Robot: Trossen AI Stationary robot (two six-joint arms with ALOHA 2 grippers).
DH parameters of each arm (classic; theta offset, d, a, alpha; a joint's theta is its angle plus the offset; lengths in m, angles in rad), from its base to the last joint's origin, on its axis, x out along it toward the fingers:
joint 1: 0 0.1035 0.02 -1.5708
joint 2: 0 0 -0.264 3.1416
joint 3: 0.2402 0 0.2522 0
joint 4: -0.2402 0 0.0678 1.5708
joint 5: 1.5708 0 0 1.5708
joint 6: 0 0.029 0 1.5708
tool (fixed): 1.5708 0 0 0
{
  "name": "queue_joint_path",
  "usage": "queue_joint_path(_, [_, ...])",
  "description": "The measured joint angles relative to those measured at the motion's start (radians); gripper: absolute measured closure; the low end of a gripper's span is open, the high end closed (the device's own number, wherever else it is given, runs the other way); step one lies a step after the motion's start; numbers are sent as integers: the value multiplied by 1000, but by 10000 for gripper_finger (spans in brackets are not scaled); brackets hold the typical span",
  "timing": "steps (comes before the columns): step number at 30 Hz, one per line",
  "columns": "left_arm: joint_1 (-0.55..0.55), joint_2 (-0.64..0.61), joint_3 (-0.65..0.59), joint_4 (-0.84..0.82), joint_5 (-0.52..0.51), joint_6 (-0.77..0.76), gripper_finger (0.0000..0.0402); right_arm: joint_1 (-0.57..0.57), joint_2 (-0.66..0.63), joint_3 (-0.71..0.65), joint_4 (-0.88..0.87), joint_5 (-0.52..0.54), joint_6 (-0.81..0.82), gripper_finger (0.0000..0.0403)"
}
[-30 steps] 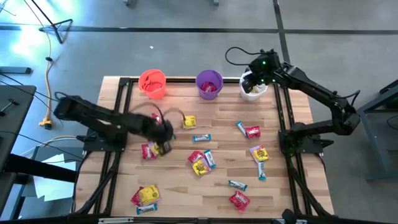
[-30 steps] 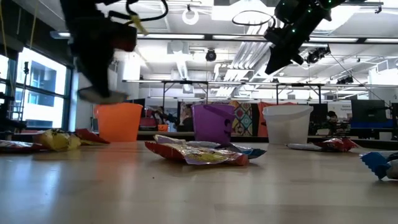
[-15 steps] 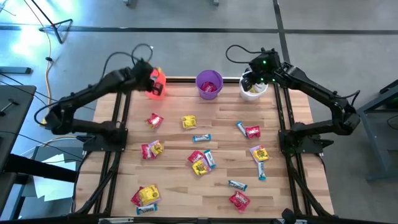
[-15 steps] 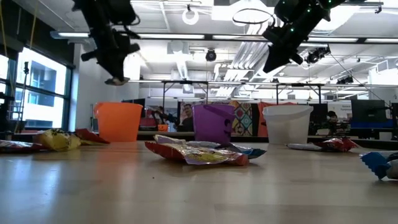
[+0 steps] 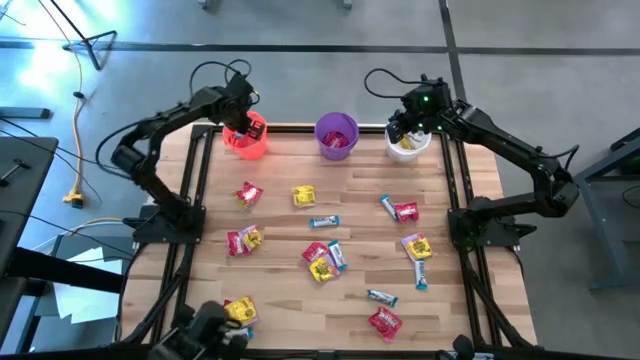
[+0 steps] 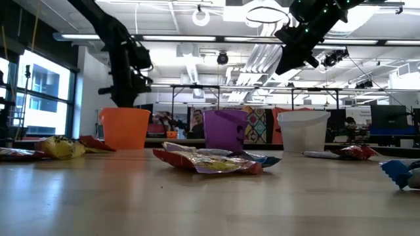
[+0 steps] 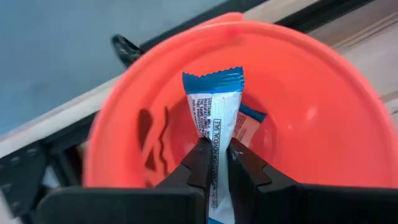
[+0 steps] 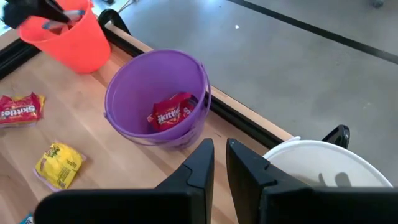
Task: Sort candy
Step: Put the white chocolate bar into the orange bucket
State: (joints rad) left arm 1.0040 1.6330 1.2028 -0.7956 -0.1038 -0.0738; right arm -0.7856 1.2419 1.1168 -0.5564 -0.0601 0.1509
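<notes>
The left tool (image 7: 216, 163) is clamped on a blue bar (image 7: 216, 121) over the orange cup (image 5: 245, 137), release pending. The right tool (image 8: 219, 163), fingers nearly together and empty, hovers at the white cup (image 5: 407, 143). The purple cup (image 8: 155, 98) holds red packets (image 8: 171, 112); most candy (image 5: 322, 260) remains on the worktop (image 5: 290, 310), so sorting is at an early stage.

High view: overhead, straight down, far enough to take in the whole table (image 5: 300, 300), both arms and the floor around.

Low view: at table-top height, level across the boards toward the room; nearest wrappers loom large.

Left wrist view: close, looking down into the orange cup (image 7: 323, 106), which fills the picture.

Right wrist view: higher, slanting over the purple cup (image 8: 155, 93), the white cup (image 8: 323, 165) and the table's far edge.

Shared: all three cups appear in high, low and right wrist views; the orange cup appears in all four.
</notes>
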Motion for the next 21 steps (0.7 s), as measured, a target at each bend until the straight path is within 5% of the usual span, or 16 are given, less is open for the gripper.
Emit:
queue_joint_path(11, [7, 81, 1, 58, 36, 15, 373, 1, 0, 0, 0, 0, 6, 364])
queue_joint_path(21, [-2, 63, 1, 61, 58, 81, 317, 1, 0, 0, 0, 0, -1, 364])
